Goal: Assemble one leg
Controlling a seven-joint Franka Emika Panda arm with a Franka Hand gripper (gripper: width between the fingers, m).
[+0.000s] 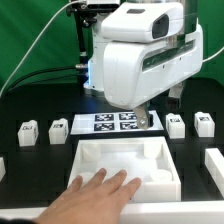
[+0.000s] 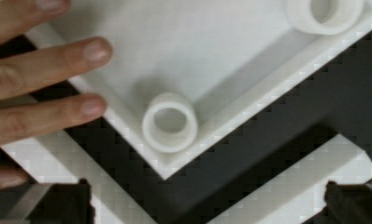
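Right now a person's hand (image 1: 95,192) lies flat on the white panel (image 1: 165,165), apparently pinning it to the table (image 1: 30,175) so it cannot slide. The arm hangs over the panel's corner hole (image 2: 170,118). Its claw (image 2: 209,200) has both tips spread apart, with nothing gripped between them. No leg is held. The nearest leg (image 1: 176,124) stands just beside the marker board (image 1: 113,122), with others alike along that row, so fetching one looks like the next job.
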